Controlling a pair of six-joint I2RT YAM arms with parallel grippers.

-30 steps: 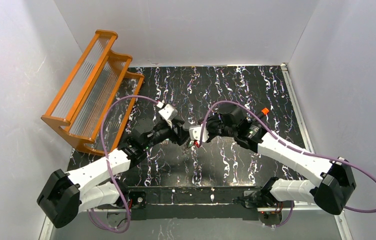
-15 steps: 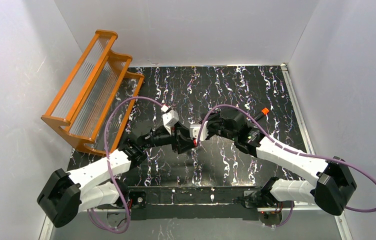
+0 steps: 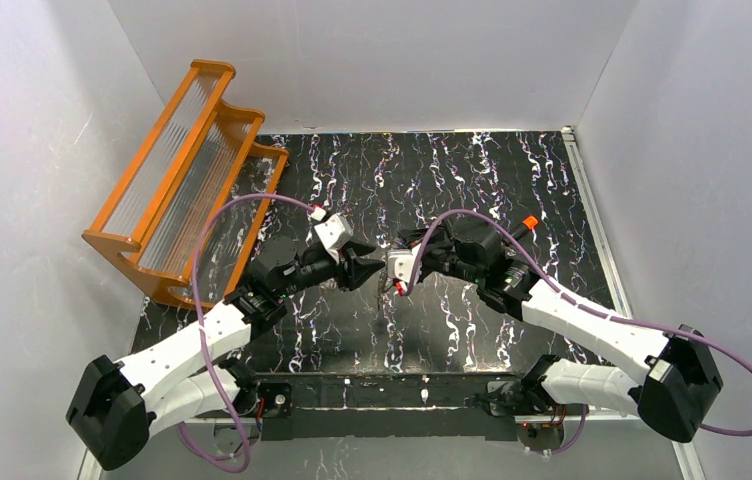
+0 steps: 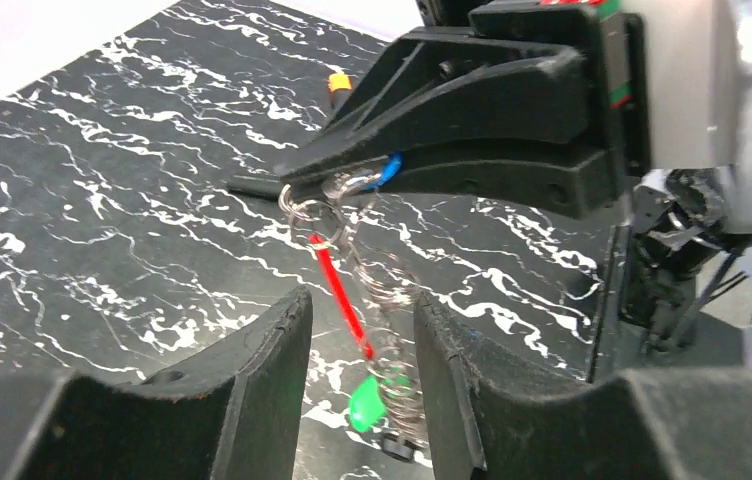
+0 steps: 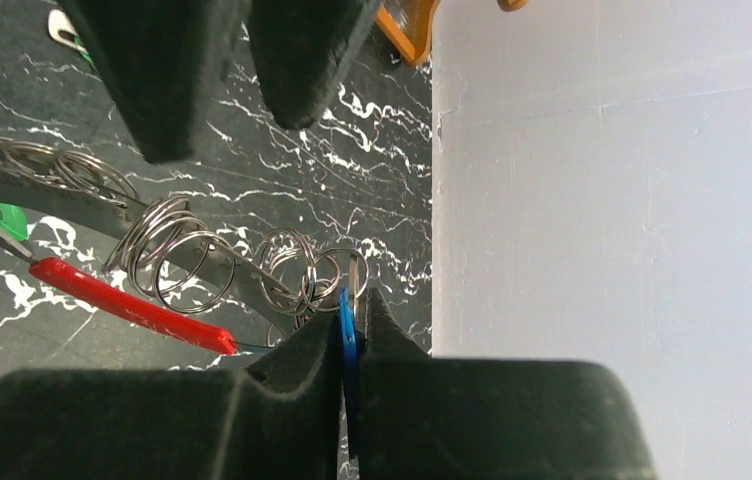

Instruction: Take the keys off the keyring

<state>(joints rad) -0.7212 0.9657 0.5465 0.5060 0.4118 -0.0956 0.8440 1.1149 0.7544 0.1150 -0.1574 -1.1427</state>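
The right gripper [image 5: 350, 308] is pressed together on the blue key [image 5: 347, 335], whose plastic head sits edge-on between the two fingertips. From that pinch the keyring [image 5: 287, 265], a string of linked silvery rings, hangs off the gripper's tip and trails toward the left gripper [image 4: 359, 300]. The red key [image 4: 340, 298] hangs from a ring just below the right gripper's tip and slants down into the gap between the left fingers. The green key [image 4: 365, 405] sits at the low end of the string, also within that gap. It does not touch the black marbled table [image 4: 102, 200]. The left gripper is spread, with one finger on either side of the hanging string, and seems to touch none of it. An orange rack [image 3: 177, 175] stands well off to the left gripper's outer side.
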